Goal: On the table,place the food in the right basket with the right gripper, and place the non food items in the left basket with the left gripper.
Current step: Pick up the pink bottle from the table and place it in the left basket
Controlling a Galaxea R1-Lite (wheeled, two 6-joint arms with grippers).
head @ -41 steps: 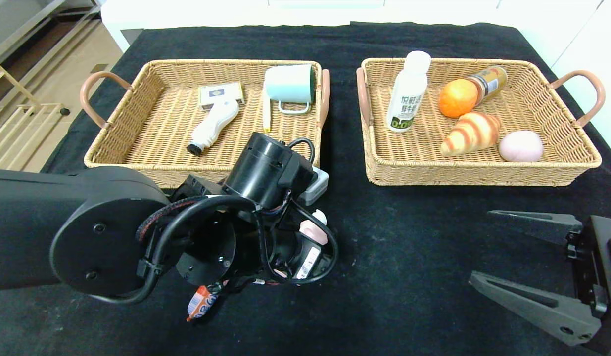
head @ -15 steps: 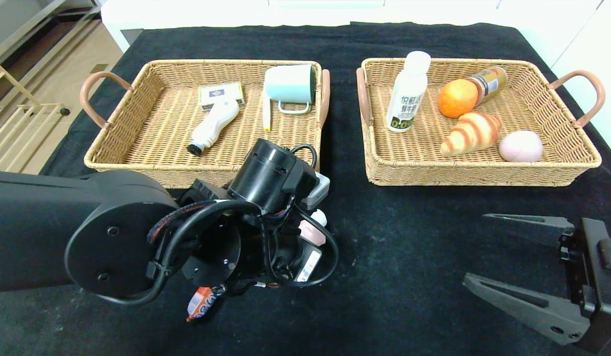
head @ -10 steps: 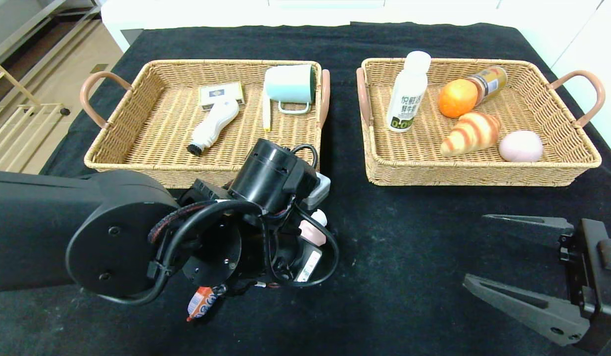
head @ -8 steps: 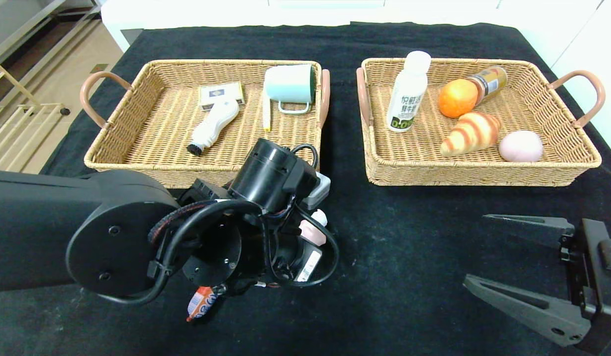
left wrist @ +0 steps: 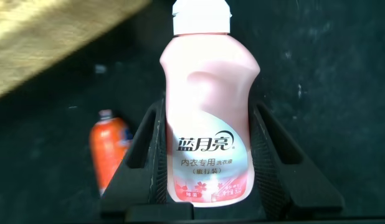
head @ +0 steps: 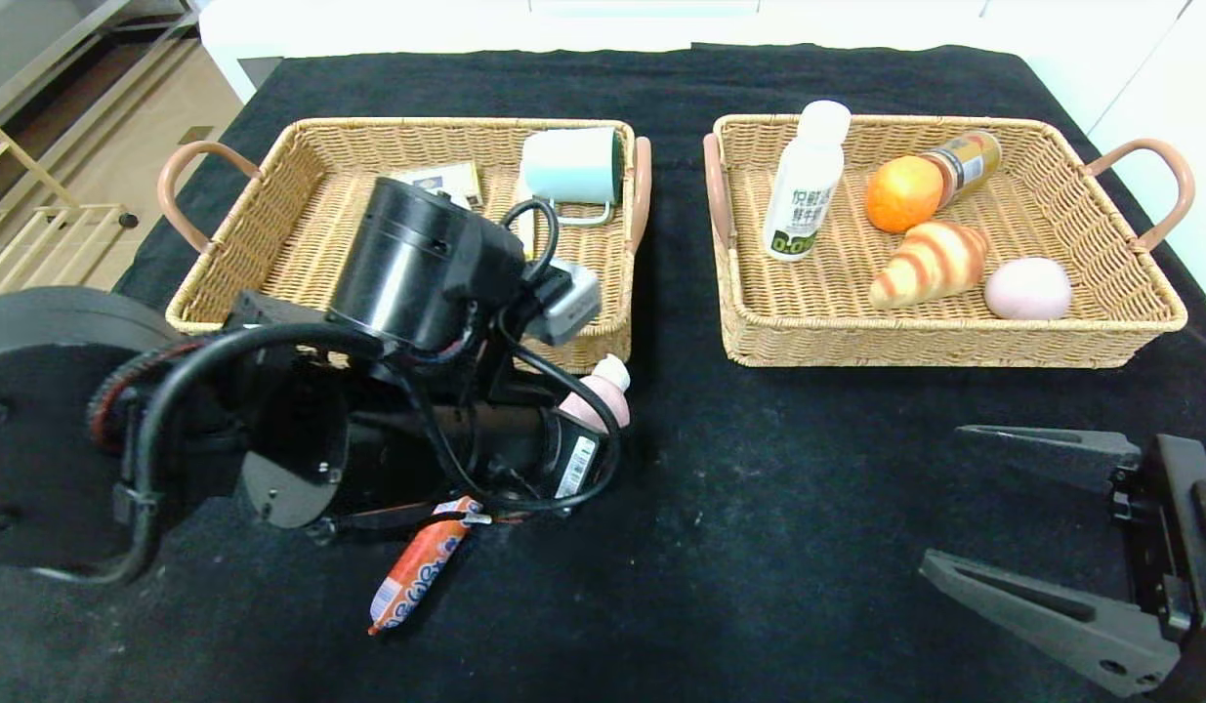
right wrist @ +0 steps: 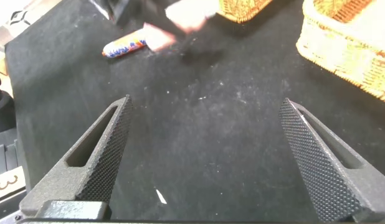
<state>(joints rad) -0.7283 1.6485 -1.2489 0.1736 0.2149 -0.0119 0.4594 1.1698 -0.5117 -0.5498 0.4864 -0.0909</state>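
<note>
My left gripper (left wrist: 209, 109) is shut on a pink bottle with a white cap (left wrist: 208, 93). In the head view the pink bottle (head: 598, 395) pokes out from under my left arm, just in front of the left basket (head: 417, 125). An orange sausage packet (head: 417, 576) lies on the black cloth beside and below the arm, and shows in the left wrist view as the orange packet (left wrist: 108, 146). Near the table's front right, my right gripper (head: 949, 500) stands wide open over bare cloth, its jaws (right wrist: 206, 102) empty.
The left basket holds a mint mug (head: 573, 164) and a card box (head: 446, 178), partly hidden by my arm. The right basket (head: 954, 351) holds a milk bottle (head: 803, 186), an orange (head: 900, 193), a jar (head: 969, 159), a croissant (head: 930, 262) and a pink egg shape (head: 1027, 288).
My left arm has risen and moved back toward the left basket, carrying the pink bottle. The orange packet is more uncovered. The right gripper has barely moved.
</note>
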